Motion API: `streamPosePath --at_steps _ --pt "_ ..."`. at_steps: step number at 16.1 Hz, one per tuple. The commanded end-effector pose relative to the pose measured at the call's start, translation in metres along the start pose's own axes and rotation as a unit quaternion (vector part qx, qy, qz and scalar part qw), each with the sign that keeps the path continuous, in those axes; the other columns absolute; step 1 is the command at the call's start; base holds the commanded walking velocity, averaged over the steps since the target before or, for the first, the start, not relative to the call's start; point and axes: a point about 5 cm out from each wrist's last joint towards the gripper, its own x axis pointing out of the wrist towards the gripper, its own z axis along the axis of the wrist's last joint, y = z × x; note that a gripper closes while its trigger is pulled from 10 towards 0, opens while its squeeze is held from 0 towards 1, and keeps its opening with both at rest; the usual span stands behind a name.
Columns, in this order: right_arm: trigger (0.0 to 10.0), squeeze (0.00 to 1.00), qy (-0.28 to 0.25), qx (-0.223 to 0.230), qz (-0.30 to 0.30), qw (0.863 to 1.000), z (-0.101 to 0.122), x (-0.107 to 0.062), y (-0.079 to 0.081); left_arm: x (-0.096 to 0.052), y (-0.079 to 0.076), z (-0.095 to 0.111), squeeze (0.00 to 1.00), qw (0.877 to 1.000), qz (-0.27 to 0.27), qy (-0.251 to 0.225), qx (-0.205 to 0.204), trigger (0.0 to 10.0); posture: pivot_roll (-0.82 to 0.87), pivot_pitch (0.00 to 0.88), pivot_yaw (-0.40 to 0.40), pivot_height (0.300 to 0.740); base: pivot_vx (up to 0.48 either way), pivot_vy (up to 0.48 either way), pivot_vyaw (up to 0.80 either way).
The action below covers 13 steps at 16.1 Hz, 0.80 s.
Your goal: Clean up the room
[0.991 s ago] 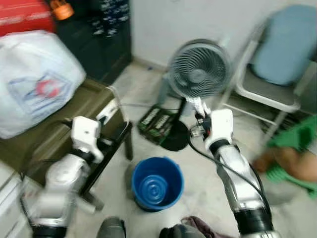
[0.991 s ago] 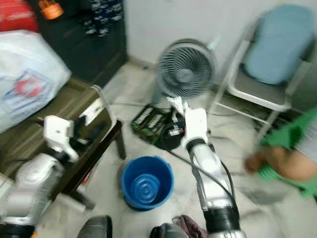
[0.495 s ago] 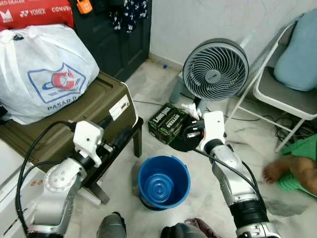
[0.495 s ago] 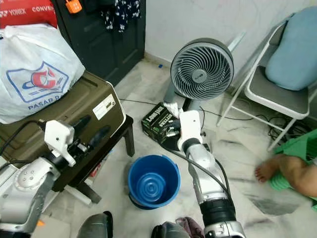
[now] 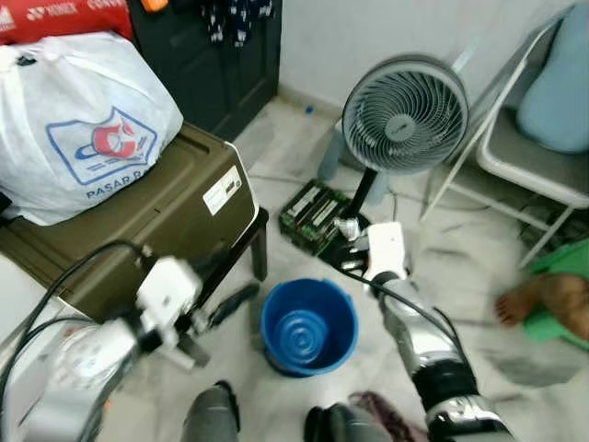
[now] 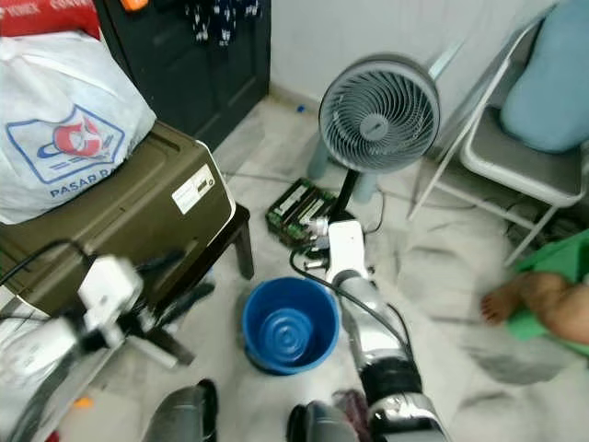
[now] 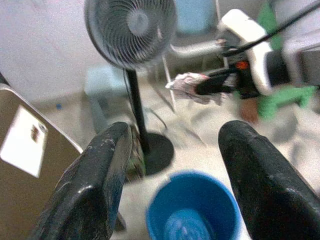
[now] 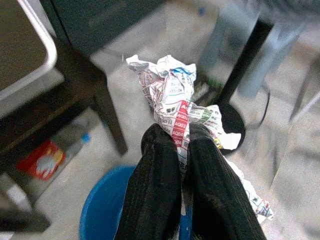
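Crumpled newspaper [image 8: 176,102] sits pinched between the closed fingers of the right gripper [image 8: 182,145], held above the far rim of the blue bucket [image 5: 309,327], which stands on the floor just below and slightly nearer the robot than the fingertips. To drop it cleanly, I judge the gripper should come back over the bucket's middle before the fingers part, since the wad trails loose ends. Beside the bucket, the left gripper [image 7: 172,165] hangs wide open and empty.

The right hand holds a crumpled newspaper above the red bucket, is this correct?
Not quite: the bucket is blue, not red, as the left eye view shows. The right hand does hold the crumpled newspaper above it.
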Motion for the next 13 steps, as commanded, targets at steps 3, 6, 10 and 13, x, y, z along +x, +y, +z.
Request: streamPosePath --at_steps 3,6,10,13 --pt "10.0 0.00 0.030 0.008 -0.026 0.999 -0.008 0.008 0.001 -0.013 -0.004 0.009 0.00 1.000 0.008 0.002 0.000 10.0 0.26 0.286 -0.001 0.740 0.000 0.000 0.00" --pt "10.0 0.00 0.066 0.013 -0.071 0.995 -0.018 0.013 -0.013 -0.029 -0.004 0.011 0.00 0.999 0.028 0.024 -0.021 10.0 0.31 0.320 0.029 0.740 0.000 0.000 0.00" --pt "10.0 0.00 0.116 0.021 -0.110 0.987 -0.032 0.012 -0.017 -0.036 -0.006 0.014 0.00 0.999 0.022 0.036 -0.024 10.0 0.33 0.340 0.043 0.740 0.000 0.000 0.00" --pt "10.0 0.00 0.105 0.028 -0.107 0.988 -0.032 0.013 -0.014 -0.037 -0.006 0.017 0.00 0.999 0.014 0.043 -0.028 10.0 0.33 0.351 0.052 0.740 0.000 0.000 0.00"
